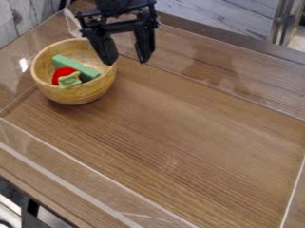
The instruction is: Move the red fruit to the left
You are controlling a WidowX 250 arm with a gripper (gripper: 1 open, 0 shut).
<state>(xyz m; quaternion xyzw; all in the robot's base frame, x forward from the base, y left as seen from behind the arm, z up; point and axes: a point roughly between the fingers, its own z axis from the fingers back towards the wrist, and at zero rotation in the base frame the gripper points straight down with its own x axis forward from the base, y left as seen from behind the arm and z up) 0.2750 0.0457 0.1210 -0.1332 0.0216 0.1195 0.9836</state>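
Observation:
A wooden bowl (98,85) stands at the back left of the wooden table (182,134). In it lies the red fruit (64,75), a small red body with a light green cap, in front of a plain green wedge block (77,64). My black gripper (124,47) hangs above the table just right of the bowl. It points downward, its two fingers (104,50) are spread wide, and nothing is between them. It is open and clear of the fruit.
Clear plastic walls (29,140) border the table on the left, front and back. A metal frame leg (281,25) stands behind the back right corner. Bare wood stretches across the middle and right.

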